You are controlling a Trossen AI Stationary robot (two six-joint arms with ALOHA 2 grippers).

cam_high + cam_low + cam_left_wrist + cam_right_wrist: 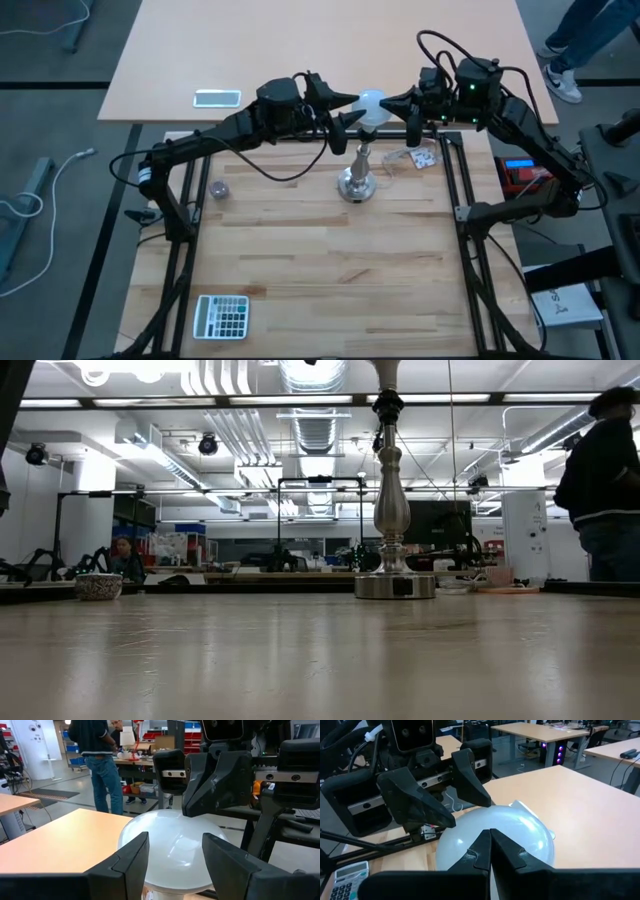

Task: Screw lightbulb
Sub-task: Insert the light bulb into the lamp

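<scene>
The lightbulb (372, 101) is flanked by the spread left gripper (347, 112); the right gripper (396, 108), clenched empty, rests against it; turns should be kept gentle and square to the stand (358, 176).

White frosted lightbulb (372, 103) upright atop silver stand (358, 172).

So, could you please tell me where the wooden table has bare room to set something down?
The widest bare stretch is the near middle, between the stand and the calculator. Another lies between the stand and the small round object. It is crowded above the stand, where the left gripper and right gripper flank the lightbulb.
</scene>
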